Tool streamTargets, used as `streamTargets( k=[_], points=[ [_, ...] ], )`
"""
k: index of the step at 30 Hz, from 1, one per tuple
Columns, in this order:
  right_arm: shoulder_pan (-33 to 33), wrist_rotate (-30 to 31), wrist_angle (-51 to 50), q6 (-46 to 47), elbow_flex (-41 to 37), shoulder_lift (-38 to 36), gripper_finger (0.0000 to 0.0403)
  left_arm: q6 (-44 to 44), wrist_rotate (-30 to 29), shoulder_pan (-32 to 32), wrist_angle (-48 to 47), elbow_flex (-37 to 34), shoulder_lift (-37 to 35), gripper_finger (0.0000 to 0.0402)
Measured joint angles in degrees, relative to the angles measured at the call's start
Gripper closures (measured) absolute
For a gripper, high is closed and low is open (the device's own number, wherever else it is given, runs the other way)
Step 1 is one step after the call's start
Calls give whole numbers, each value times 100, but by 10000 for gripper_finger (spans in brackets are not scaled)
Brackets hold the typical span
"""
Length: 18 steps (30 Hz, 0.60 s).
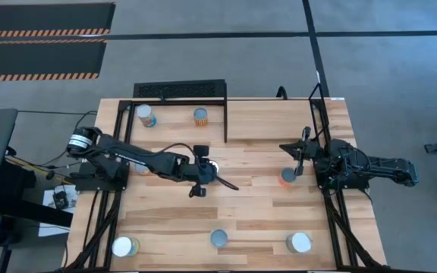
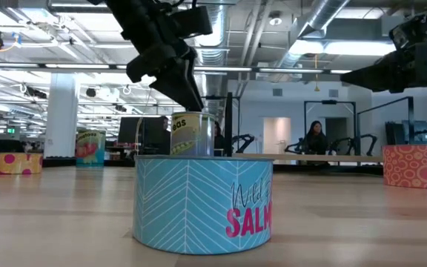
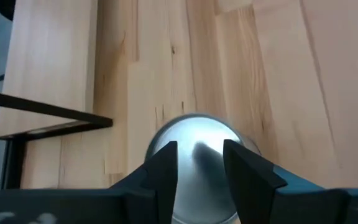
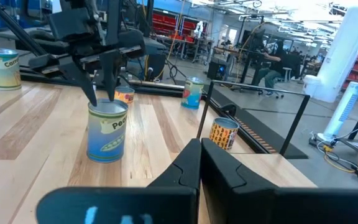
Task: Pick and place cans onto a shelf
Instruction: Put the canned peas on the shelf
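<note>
Left arm reaches across the desk (image 1: pixel 264 220) toward its middle. Left hand (image 1: pixel 205 168) hangs directly over a blue-labelled can (image 4: pixel 107 132) standing upright at mid-desk. In the left wrist view the two fingers (image 3: pixel 165 163) are spread narrowly above the can's silver top (image 3: pixel 197 146), one to each side of its centre; no grip on the can is visible. The right wrist view shows the same hand (image 4: pixel 101 81) with its fingertips at the can's rim.

Shelf (image 1: pixel 180 125) sits at the far side of the desk, right of the middle, with a black bar frame. Two cans stand on the desk to the left of it: one blue-and-white (image 1: pixel 146 116), one orange (image 1: pixel 201 117).

Near edge of the desk, left to right: a yellow-and-white can (image 1: pixel 124 246), a teal can (image 1: pixel 219 239) and a white-topped can (image 1: pixel 300 243). The teal can (image 2: pixel 202 204) fills the foreground of the low view.

Right arm rests at the right side of the desk. Right hand (image 1: pixel 298 155) is beside an orange can (image 1: pixel 287 177); its fingers (image 4: pixel 185 165) are closed together, holding nothing.
</note>
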Motion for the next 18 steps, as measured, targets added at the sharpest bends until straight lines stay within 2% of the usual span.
streamTargets(
  k=[11, 18],
  points=[
    [0, 0, 7, 0, 0, 0, 369, -48, 94, 44, -74, 15, 5, 273],
    [0, 0, 7, 0, 0, 0, 369, -144, 110, 48, -991, 565, 3, 273]
  ],
)
